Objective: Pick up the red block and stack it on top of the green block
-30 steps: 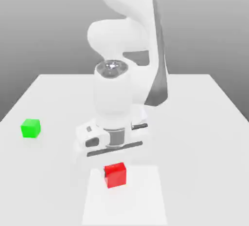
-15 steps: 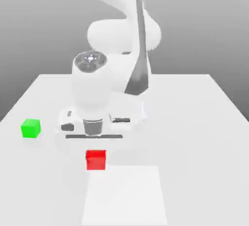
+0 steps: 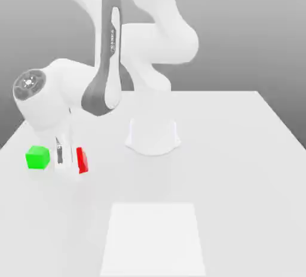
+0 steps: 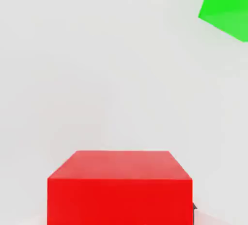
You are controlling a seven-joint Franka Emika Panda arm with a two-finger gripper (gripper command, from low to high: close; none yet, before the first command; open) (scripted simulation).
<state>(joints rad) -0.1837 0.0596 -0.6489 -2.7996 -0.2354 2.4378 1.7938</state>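
- The red block (image 3: pixel 82 160) is riding in the hand (image 3: pixel 70 161), whose fingers are clamped tight on it, just right of the green block (image 3: pixel 37 157) near the worktop's (image 3: pixel 239 150) left edge.
- It is hanging low; moving across at this height risks knocking the green block aside.
- Releasing off-centre risks it tipping off.

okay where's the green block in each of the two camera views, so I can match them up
Exterior view: the green block sits on the white table near the exterior view's left edge, just beside the hand.
Hand view: the green block is cut off at a corner of the picture, away from the camera.
Shared landmark: the red block, close to the green one in the exterior view and large up close in the hand view.
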